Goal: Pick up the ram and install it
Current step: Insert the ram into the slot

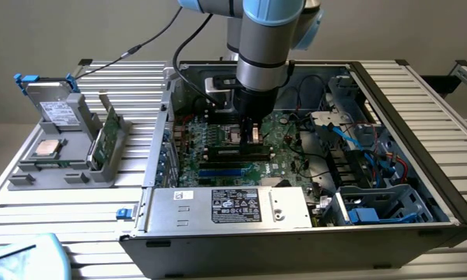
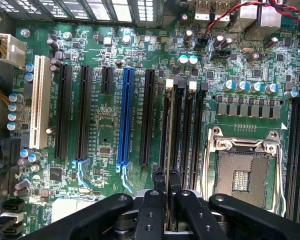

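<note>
Slatted bench (image 1: 62, 221) holds the computer case (image 1: 296, 251), where the gripper (image 1: 249, 139) clamps the ram (image 1: 237, 153) at its slot (image 2: 166, 125), seemingly not yet seated.

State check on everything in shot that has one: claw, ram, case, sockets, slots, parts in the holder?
claw: shut on the ram, low over the memory slots.
ram: edge-on in the claw, in line with a slot; cannot tell if seated.
computer case: side open, board exposed.
CPU socket: empty.
blue card slot: empty.
CPU chip: flat in the holder.
green card: on edge in the holder.
</note>
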Controlling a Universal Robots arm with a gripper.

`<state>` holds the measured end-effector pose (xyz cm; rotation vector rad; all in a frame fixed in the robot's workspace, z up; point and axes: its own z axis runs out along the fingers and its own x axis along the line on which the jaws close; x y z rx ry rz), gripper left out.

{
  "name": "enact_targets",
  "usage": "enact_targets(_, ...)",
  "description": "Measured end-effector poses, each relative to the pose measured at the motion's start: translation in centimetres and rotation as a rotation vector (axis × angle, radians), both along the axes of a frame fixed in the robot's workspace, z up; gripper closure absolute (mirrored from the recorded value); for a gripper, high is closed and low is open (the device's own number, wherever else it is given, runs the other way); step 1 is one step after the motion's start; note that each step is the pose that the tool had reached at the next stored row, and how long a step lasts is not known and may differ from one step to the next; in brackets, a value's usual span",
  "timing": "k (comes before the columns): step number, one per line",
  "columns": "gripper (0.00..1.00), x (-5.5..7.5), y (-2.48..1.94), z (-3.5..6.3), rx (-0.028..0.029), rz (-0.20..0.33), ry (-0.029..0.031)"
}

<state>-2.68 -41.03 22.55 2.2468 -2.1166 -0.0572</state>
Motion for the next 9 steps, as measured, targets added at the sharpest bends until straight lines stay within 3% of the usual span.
enact_targets(9, 0.86, 0.0, -0.05, 0.0, -0.0006, -0.007, 0.0001)
